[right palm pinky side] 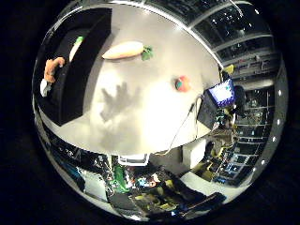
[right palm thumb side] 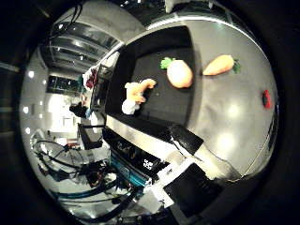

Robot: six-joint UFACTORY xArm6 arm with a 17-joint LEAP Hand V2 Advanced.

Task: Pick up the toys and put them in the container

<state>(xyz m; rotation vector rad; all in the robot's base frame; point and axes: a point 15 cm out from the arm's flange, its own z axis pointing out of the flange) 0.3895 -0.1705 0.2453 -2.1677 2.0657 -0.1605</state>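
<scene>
An orange carrot toy [right palm pinky side: 124, 50] with a green top lies on the pale table [right palm pinky side: 141, 112]. A small red toy [right palm pinky side: 182, 84] lies on the table away from the carrot. A black container [right palm thumb side: 159, 111] stands at the table's edge. In it lie an orange and white plush toy [right palm thumb side: 138, 94] and a round orange toy with green leaves [right palm thumb side: 178, 73]. My hand is high above the table, and its shadow [right palm pinky side: 117, 99] falls on the bare table between the toys and the container.
A laptop with a lit screen [right palm pinky side: 222, 92] stands at the table's edge near the red toy. Shelving and equipment [right palm thumb side: 84, 84] surround the table.
</scene>
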